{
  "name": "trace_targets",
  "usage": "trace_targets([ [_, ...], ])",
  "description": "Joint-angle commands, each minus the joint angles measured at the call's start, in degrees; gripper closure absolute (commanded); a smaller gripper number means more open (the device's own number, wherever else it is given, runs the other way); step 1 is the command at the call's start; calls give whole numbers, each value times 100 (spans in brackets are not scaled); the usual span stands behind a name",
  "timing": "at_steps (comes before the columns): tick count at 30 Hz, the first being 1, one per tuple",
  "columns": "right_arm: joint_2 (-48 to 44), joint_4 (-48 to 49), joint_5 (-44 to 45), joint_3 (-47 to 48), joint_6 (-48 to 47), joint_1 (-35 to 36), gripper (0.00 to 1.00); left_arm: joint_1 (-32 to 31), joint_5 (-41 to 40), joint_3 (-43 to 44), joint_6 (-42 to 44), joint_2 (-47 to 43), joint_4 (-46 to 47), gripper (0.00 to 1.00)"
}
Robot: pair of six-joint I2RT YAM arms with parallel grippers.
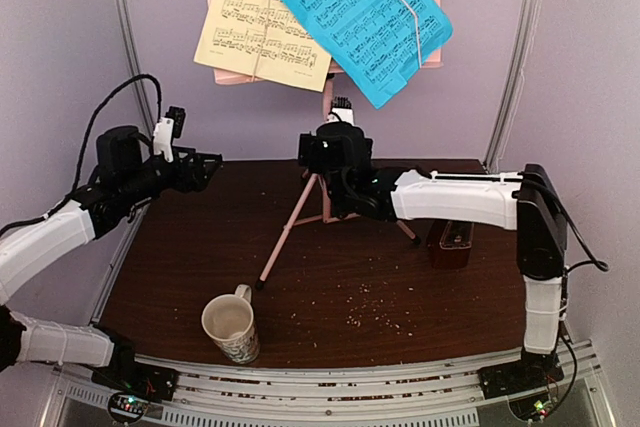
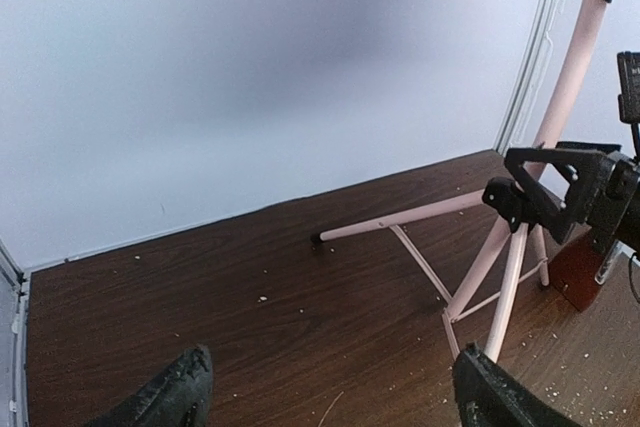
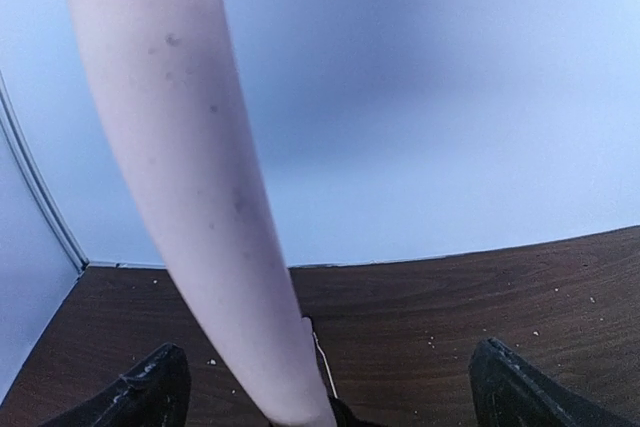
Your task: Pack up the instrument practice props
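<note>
The pink music stand (image 1: 326, 97) is upright at the back of the table, its tripod legs (image 2: 480, 257) spread on the dark wood. On its desk lie a pale-yellow music sheet (image 1: 258, 22) and a blue music sheet (image 1: 360, 12). My right gripper (image 1: 312, 152) is open around the pole (image 3: 200, 197), which passes between its wide-apart fingertips (image 3: 160, 382) nearer the left one. My left gripper (image 2: 335, 397) is open over bare table to the left of the stand, holding nothing. The dark red-brown metronome (image 1: 452, 244) sits behind my right forearm.
A cream patterned mug (image 1: 232, 327) stands near the front edge, left of centre. Crumbs are scattered over the table (image 1: 400, 297). Pale walls and metal frame posts (image 1: 135, 47) close in the back and sides.
</note>
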Motion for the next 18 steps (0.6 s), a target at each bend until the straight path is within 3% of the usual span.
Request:
trace_targets([
  [1, -695, 305, -485, -696, 58, 28, 0, 14, -593, -247, 129, -485, 667, 14],
  [9, -2158, 758, -1178, -3026, 80, 1, 0, 6, -292, -237, -35, -1073, 699, 12],
  [13, -3261, 411, -1864, -3922, 560, -134, 0, 30, 793, -30, -582, -1296, 670, 20],
  [18, -4628, -317, -3768, -4121, 929, -148, 2, 59, 2073, 658, -1398, -1245, 461, 29],
])
